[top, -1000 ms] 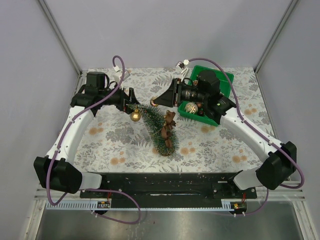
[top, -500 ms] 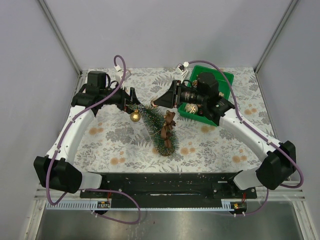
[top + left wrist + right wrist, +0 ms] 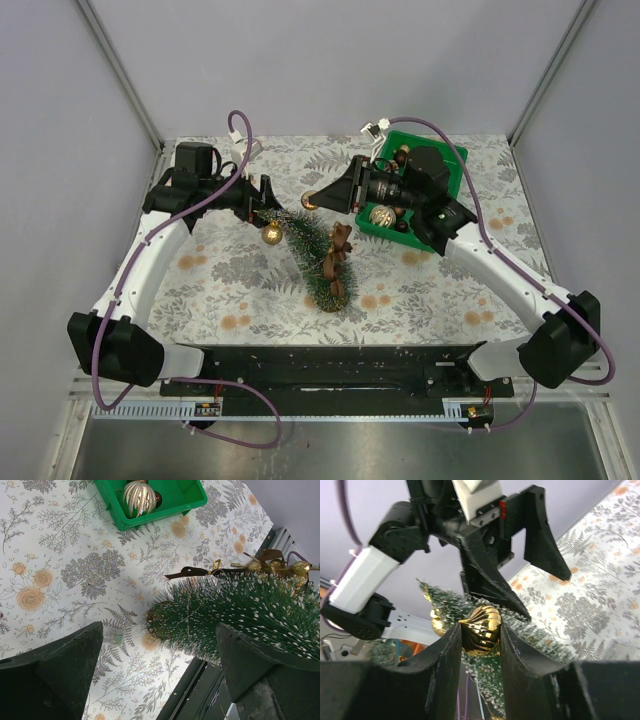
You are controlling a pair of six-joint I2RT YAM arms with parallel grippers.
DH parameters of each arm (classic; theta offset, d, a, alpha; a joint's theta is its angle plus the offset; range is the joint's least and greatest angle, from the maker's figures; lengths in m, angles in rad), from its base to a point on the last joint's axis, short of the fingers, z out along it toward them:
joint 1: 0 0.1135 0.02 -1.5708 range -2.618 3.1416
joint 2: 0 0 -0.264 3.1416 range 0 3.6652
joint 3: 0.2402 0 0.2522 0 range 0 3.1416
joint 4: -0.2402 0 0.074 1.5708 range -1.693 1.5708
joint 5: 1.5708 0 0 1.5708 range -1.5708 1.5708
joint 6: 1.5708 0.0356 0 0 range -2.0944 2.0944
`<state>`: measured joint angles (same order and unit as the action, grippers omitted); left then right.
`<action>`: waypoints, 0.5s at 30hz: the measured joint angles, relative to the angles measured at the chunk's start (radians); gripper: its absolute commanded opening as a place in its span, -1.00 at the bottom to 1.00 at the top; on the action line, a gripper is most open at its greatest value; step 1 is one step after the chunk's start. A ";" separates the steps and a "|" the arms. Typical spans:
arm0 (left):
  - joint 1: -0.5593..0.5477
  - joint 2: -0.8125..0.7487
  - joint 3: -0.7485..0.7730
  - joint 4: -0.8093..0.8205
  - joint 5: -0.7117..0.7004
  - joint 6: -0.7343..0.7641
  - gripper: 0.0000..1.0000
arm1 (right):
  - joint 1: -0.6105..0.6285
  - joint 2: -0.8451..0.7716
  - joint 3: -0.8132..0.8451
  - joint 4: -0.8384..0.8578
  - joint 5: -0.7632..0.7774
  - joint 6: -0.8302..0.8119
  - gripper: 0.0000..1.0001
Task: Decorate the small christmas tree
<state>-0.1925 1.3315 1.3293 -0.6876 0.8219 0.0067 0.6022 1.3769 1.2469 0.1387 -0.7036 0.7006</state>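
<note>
Beside the tree (image 3: pixel 240 615), green bin (image 3: pixel 155 516), ribbed bauble (image 3: pixel 139 497) inside

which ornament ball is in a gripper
The ribbed gold ball pinched in the right gripper. The other gold ball hangs on the small christmas tree; the striped ball lies in the green bin.

Top camera, high behind the arms (image 3: pixel 150 255), looks down on the whole table (image 3: pixel 420 290). Left wrist camera hangs close, facing down. Right wrist camera looks almost level across, very close. All three share the tree (image 3: pixel 315 250); top and left wrist share the green bin (image 3: pixel 452 160).
</note>
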 measured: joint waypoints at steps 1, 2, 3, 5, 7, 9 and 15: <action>0.000 0.000 0.000 0.000 0.000 0.000 0.98 | 0.000 -0.007 -0.007 0.024 -0.005 0.019 -0.81; 0.000 0.000 0.000 -0.001 0.000 0.000 0.98 | 0.000 -0.012 -0.013 0.043 -0.010 0.034 -0.82; 0.000 0.000 0.000 -0.002 0.000 0.000 0.98 | 0.000 -0.017 -0.022 0.068 -0.019 0.053 -0.82; 0.000 0.000 0.000 -0.004 0.000 0.000 0.98 | 0.000 -0.020 -0.038 0.109 -0.026 0.084 -0.83; 0.000 0.000 0.000 -0.008 0.000 0.000 0.98 | 0.000 -0.020 -0.050 0.130 -0.032 0.105 -0.83; 0.000 0.000 0.000 -0.016 0.000 0.000 0.98 | 0.000 -0.020 -0.059 0.139 -0.039 0.119 -0.84; -0.002 0.000 0.013 -0.025 0.000 0.000 0.98 | 0.000 -0.019 -0.064 0.164 -0.043 0.136 -0.85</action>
<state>-0.1944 1.3315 1.3422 -0.7128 0.8219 0.0067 0.6022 1.3579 1.1828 0.3023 -0.7464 0.8364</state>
